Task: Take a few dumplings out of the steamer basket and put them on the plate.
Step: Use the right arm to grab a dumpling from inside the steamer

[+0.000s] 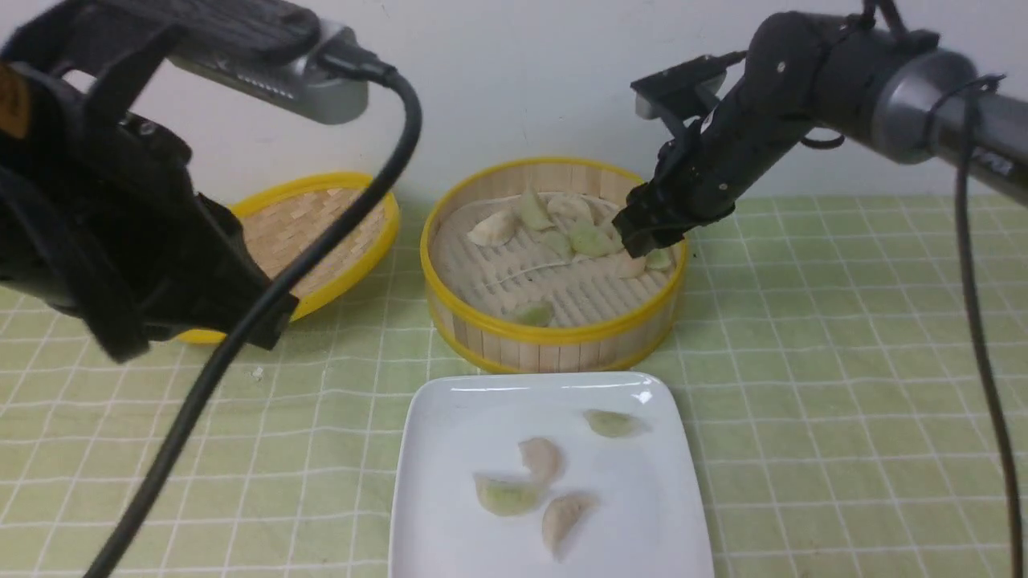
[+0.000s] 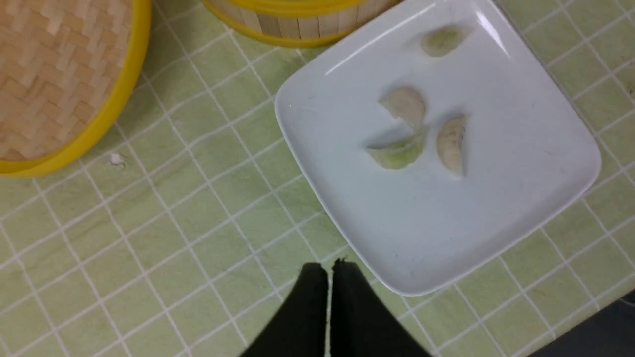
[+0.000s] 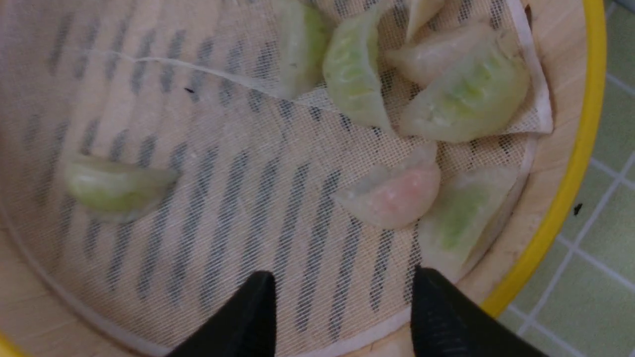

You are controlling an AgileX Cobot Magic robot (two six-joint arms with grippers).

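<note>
Four dumplings [image 1: 560,520] lie on the single square plate [image 1: 554,474], just in front of the one bamboo steamer basket [image 1: 554,329]. Above its interior, the right gripper [image 3: 345,282] has jaws spread; the left gripper [image 2: 330,265] has its pressed together.

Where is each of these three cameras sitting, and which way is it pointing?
Front view: between the two arms, facing forward over the round bamboo steamer basket and the glossy white square plate; both arms show.
Left wrist view: on the left arm, aimed down at the plate; the left gripper's closed black fingertips show.
Right wrist view: on the right arm, looking down into the basket; the right gripper's parted black fingertips show.
Front and left wrist views share the plate with four dumplings.
</note>
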